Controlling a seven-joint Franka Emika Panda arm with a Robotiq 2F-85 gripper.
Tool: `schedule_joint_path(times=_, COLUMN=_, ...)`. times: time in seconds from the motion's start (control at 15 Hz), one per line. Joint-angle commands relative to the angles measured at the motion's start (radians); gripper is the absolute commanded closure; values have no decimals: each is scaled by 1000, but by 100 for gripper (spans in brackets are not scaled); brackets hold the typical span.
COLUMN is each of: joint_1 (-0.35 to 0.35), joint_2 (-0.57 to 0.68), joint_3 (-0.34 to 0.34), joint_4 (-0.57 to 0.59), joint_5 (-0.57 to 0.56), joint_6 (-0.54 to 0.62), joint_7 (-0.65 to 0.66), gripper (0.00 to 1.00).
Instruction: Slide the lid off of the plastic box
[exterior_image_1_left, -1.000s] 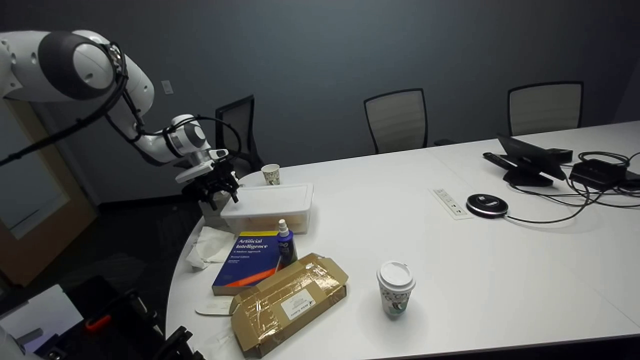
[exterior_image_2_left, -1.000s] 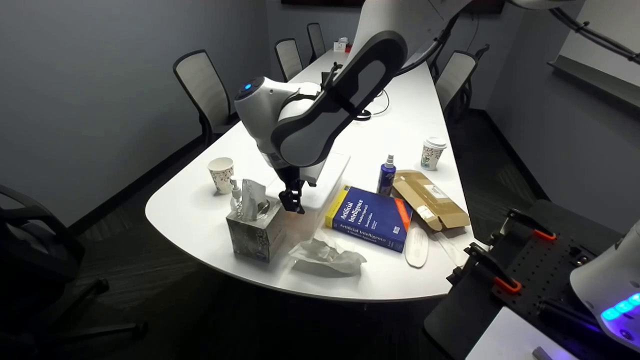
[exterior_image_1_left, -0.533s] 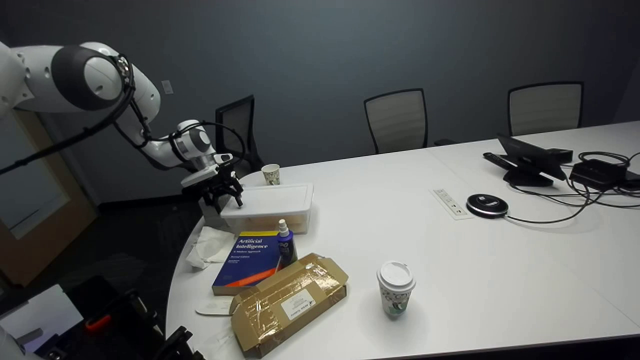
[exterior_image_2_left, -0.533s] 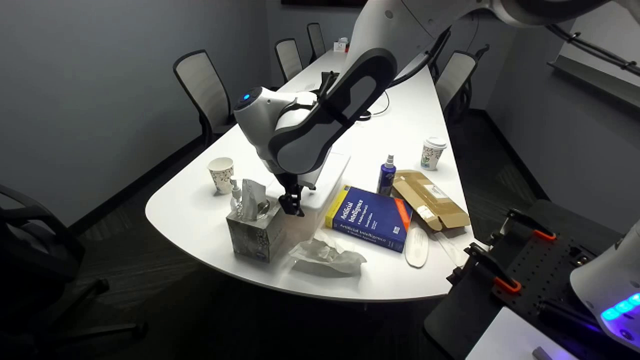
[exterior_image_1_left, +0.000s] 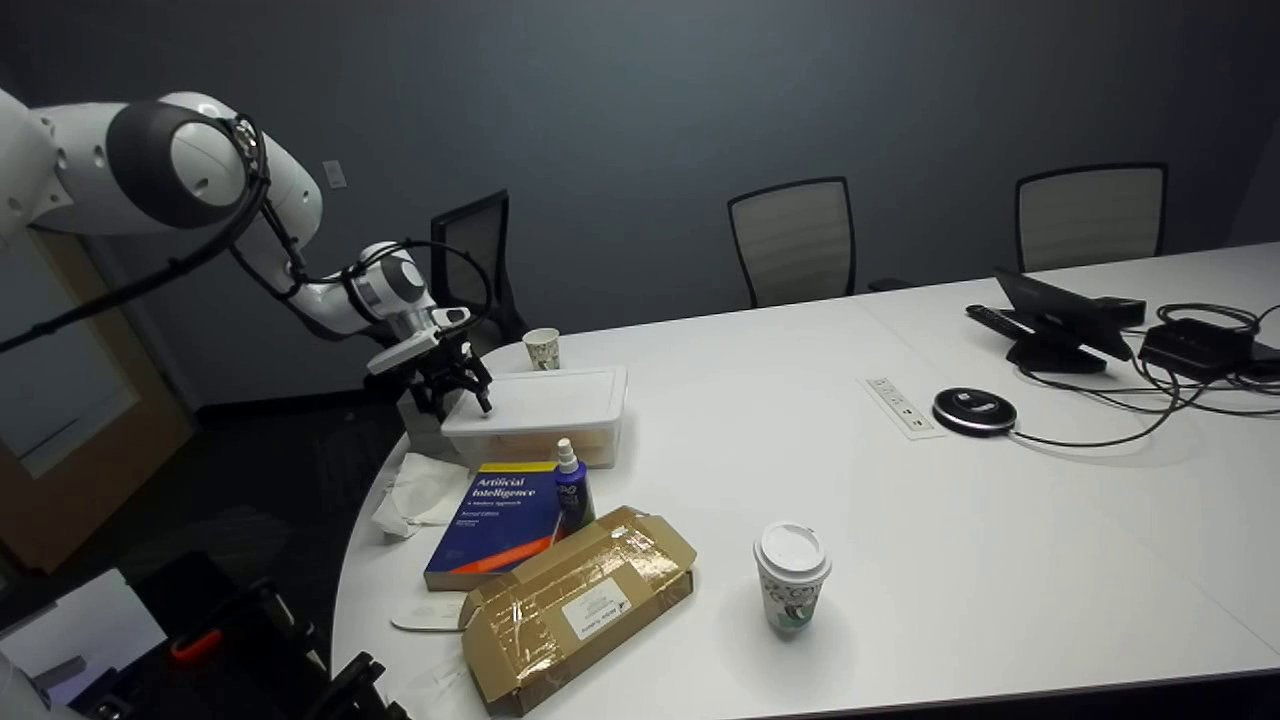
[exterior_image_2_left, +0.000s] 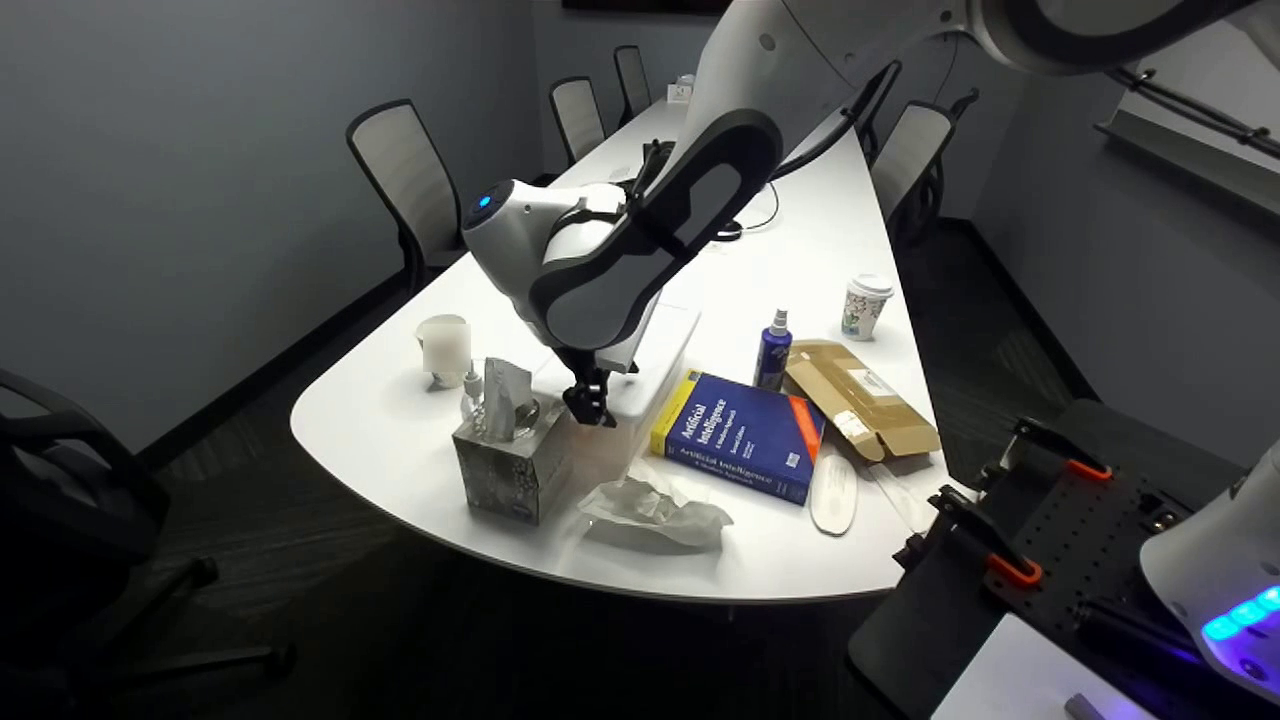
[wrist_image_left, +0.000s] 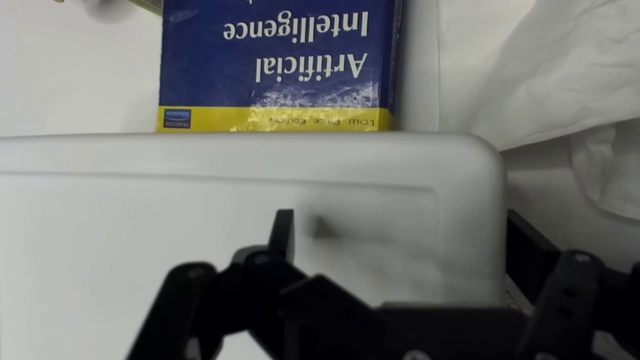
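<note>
Black gripper (wrist_image_left: 402, 240), spread, straddles flat white plastic lid's (wrist_image_left: 125, 215) end near white table's (exterior_image_2_left: 380, 430) rounded edge; smooth plastic could make a pinch slip.

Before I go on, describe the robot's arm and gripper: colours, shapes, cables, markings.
The arm is white with dark grey bands and rounded joints. A black cable is tied along it, and a dark round cap on one joint carries a blue light. The gripper is black, with jointed links and two narrow, blocky fingers.
</note>
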Motion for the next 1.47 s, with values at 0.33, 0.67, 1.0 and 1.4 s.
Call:
schedule_joint_path(times=0.33, joint_1=42, joint_2=5, joint_3=-35, joint_4=58, joint_5=-9, joint_6=-54, joint_7=10, gripper=0)
schedule_joint_path(times=0.67, joint_1=42, joint_2=2, joint_3=-40, joint_4=58, joint_5=-10, joint_6=-63, joint_7=16, gripper=0)
schedule_joint_path(times=1.0, joint_1=34, joint_2=-8, joint_3=-43, joint_4=42, joint_5=-7, joint_6=-47, joint_7=22, gripper=0)
schedule_joint_path(times=1.4, joint_1=26, joint_2=-12, joint_3=-37, joint_4=38, joint_5=-2, joint_6=-25, joint_7=17, gripper=0)
